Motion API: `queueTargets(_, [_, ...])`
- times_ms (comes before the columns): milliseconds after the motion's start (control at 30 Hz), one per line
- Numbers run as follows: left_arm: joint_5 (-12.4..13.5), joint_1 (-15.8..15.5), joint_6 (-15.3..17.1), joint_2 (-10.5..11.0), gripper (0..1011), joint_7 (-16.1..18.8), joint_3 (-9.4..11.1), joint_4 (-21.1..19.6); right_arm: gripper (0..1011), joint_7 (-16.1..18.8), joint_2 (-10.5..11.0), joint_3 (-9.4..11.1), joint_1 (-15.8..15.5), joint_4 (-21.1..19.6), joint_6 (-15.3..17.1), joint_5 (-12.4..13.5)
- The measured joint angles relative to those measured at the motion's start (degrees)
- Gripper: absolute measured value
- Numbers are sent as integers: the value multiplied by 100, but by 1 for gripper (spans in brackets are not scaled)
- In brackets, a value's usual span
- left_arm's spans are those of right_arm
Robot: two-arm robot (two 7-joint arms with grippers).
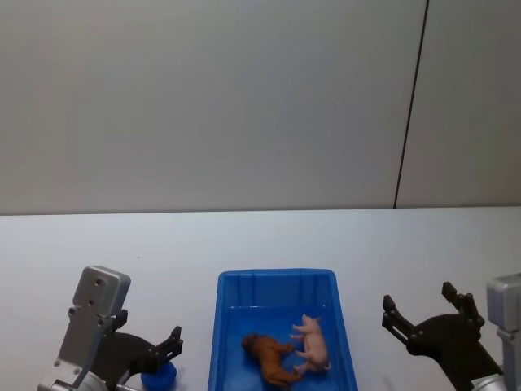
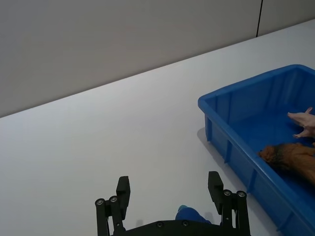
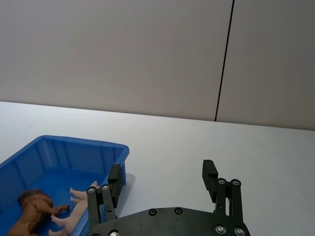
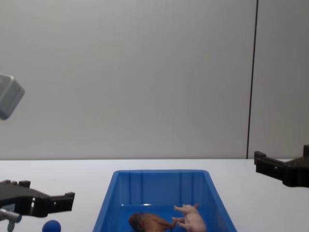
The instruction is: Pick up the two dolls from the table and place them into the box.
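Both grippers hang apart from the box (image 1: 277, 281) with fingers spread and nothing between them: the left gripper (image 1: 155, 346) at the box's 9 o'clock in the head view, the right gripper (image 1: 423, 314) at its 3 o'clock. Inside the box, on its floor, lie the two dolls: the reddish-brown doll (image 1: 270, 358) and, at its 3 o'clock and touching it, the pink doll (image 1: 314, 345). Beneath the left gripper a small blue ball (image 1: 159, 375) sits on the white surface (image 1: 163, 244).
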Motion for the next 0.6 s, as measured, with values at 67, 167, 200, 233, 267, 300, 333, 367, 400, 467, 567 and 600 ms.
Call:
queueTargets(67, [-14, -15, 2, -12, 1001, -52, -3, 52, 1001, 0, 0, 0, 0, 0, 0, 0])
queueTargets(167, [-37, -45, 2, -42, 1001, -141, -10, 163, 1001, 0, 0, 0, 0, 0, 0, 0])
queueTargets(200, [-51, -57, 2, -55, 1001, -182, -12, 210, 1001, 0, 0, 0, 0, 0, 0, 0])
queueTargets(233, [-59, -67, 1, -64, 1001, -202, -14, 243, 1001, 0, 0, 0, 0, 0, 0, 0])
queueTargets(267, [-67, -70, 1, -68, 1001, -223, -15, 258, 1001, 0, 0, 0, 0, 0, 0, 0])
queueTargets(300, [-80, -84, -1, -83, 1001, -265, -17, 314, 1001, 0, 0, 0, 0, 0, 0, 0])
queueTargets(333, [-80, -84, -1, -83, 1001, -265, -17, 314, 1001, 0, 0, 0, 0, 0, 0, 0])
queueTargets(367, [-96, -97, -2, -97, 1001, -314, -19, 367, 1001, 0, 0, 0, 0, 0, 0, 0])
queueTargets(400, [-105, -104, -3, -103, 1001, -332, -20, 388, 1001, 0, 0, 0, 0, 0, 0, 0])
queueTargets(467, [-127, -118, -4, -121, 1001, -388, -21, 449, 1001, 0, 0, 0, 0, 0, 0, 0])
queueTargets(567, [-157, -135, -3, -143, 1001, -448, -23, 524, 1001, 0, 0, 0, -1, 0, 0, -1])
queueTargets(600, [-162, -140, -1, -148, 1001, -460, -24, 538, 1001, 0, 0, 0, 0, 0, 0, 0])
